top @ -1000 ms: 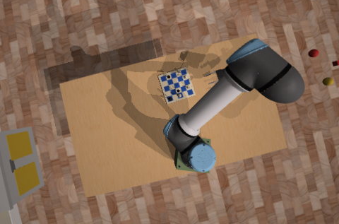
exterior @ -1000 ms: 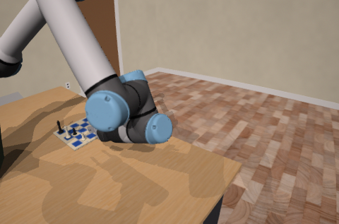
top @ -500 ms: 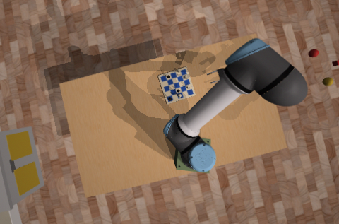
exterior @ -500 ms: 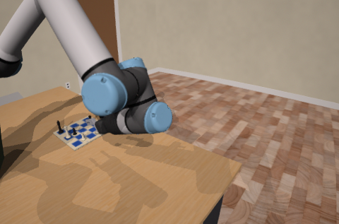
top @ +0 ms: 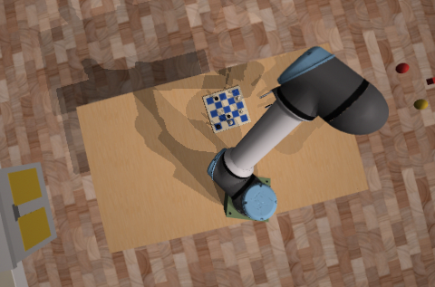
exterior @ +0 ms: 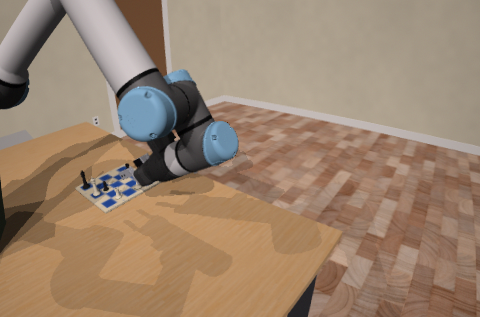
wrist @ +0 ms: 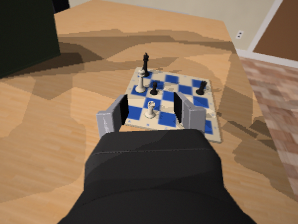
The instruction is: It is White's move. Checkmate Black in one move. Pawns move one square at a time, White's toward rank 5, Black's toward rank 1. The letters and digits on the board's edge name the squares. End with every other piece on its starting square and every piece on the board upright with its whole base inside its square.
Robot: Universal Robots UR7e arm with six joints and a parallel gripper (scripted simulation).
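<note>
Gripper [wrist: 150, 111] fully open, empty, framing white piece [wrist: 150, 108].

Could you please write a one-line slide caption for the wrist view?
Open gripper low over the chessboard edge, a white piece framed between its fingers.

a plain room: parquet floor [exterior: 400, 182], beige wall [exterior: 325, 32], brown door [exterior: 137, 22], wooden table [exterior: 150, 257].

Arm [top: 265, 135]: reaches from its base at the table's near edge toward the board [wrist: 192, 97], forearm angled down.
Wrist [exterior: 192, 144]: low, just beside the board's edge.
Gripper [wrist: 151, 114]: fingers fully apart, nothing between them, over the board's near edge.
</note>
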